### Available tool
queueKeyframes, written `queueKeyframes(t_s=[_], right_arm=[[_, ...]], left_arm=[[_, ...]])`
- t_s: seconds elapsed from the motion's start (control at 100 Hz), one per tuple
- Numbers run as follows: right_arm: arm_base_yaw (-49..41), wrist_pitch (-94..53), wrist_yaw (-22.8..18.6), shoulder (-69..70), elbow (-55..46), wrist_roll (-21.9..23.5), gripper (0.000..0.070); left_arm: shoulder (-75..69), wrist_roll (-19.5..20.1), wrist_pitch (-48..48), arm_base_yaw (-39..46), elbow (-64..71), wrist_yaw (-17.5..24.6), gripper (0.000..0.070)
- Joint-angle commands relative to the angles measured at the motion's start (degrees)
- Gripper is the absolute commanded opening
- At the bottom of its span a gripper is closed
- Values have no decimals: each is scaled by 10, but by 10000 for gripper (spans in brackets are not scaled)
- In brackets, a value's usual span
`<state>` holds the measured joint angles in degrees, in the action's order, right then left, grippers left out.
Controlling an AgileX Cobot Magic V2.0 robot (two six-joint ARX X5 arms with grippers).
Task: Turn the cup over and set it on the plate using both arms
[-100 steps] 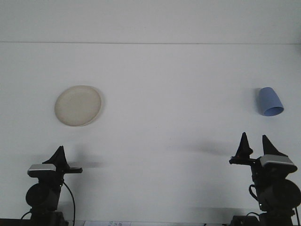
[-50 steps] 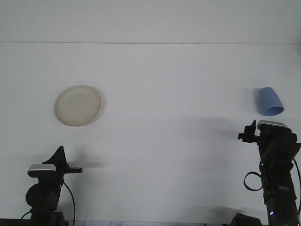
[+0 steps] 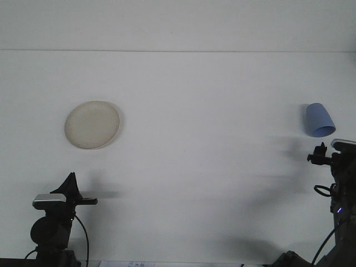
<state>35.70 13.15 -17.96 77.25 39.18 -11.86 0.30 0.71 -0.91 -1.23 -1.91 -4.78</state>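
You have one plate, one cup and two arms in front of you. At the near-left corner of the bench sits the left claw, low and close to the front edge; its dark fingers are closed together to a point, and it has nothing in it. Beyond it, well apart and toward the left side of the bench, lies the round cream plate, bare and flat. Nothing lies on the wide middle stretch between plate and cup. Far over by the right edge is the blue cup, tipped with its wider mouth toward the front-right and its narrower base away from you. Just in front of it, apart from it, the right claw shows at the right border, raised, largely cut off by the picture's edge; you cannot tell its opening. The bench is plain white, meeting a pale wall along its far edge.
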Motion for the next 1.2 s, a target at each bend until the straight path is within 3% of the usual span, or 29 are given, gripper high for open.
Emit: queueKeyframes(t_s=[0.0,0.48,0.65,0.81,0.95,1.19], right_arm=[[5,20,-3,44,28,-9,511],[9,69,-48,292,209,-63,496],[9,117,-81,348,233,-67,413],[6,174,-120,377,239,-66,265],[5,177,-121,377,239,-61,4],[6,158,-122,340,239,15,0]], left_arm=[[-1,-1,-8,1,11,-3,16],[-1,-1,-8,1,11,-3,16],[-1,-1,-8,1,11,-3,16],[-1,-1,-8,1,11,-3,16],[-1,-1,-8,1,11,-3,16],[-1,-1,-8,1,11,-3,16]])
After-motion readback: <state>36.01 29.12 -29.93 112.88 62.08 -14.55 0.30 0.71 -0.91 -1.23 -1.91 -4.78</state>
